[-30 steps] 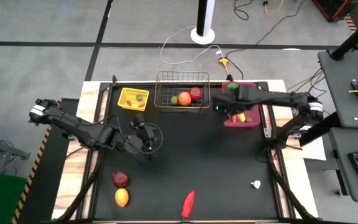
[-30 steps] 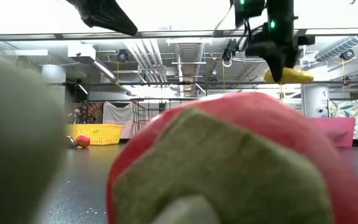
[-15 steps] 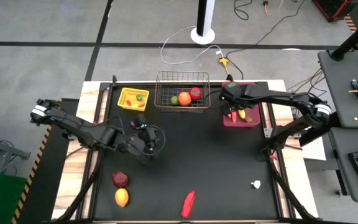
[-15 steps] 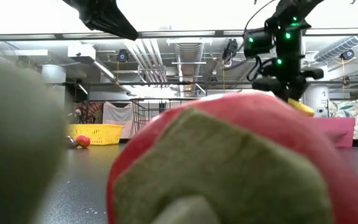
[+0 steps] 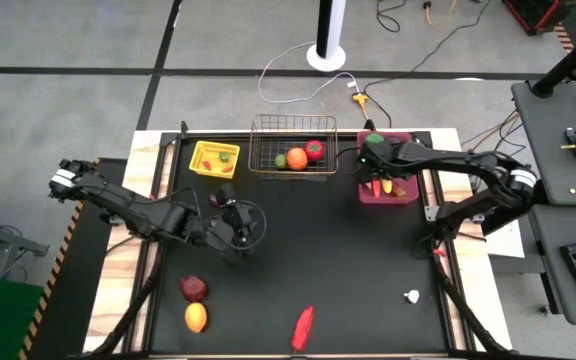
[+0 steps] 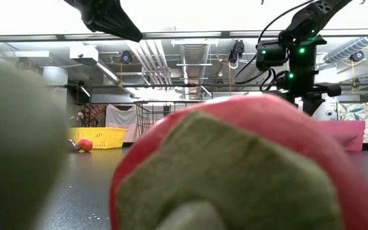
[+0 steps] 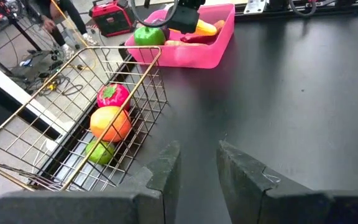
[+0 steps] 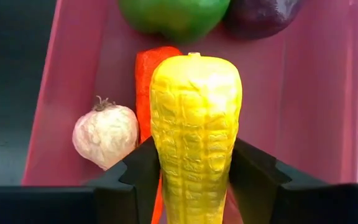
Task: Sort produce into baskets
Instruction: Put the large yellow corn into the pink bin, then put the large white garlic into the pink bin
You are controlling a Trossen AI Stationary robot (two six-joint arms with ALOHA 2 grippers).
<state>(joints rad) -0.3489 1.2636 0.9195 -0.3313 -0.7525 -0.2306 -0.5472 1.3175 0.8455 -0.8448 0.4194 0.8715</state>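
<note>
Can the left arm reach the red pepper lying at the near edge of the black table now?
Probably yes. The left gripper is empty, and only bare black table lies between it and the red pepper. Nothing blocks the way.

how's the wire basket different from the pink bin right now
The wire basket is open metal mesh; the pink bin has solid plastic walls. The basket holds three round pieces, red, orange and green; the bin holds corn, a carrot, garlic, a green and a purple piece. The right gripper is over the bin only.
</note>
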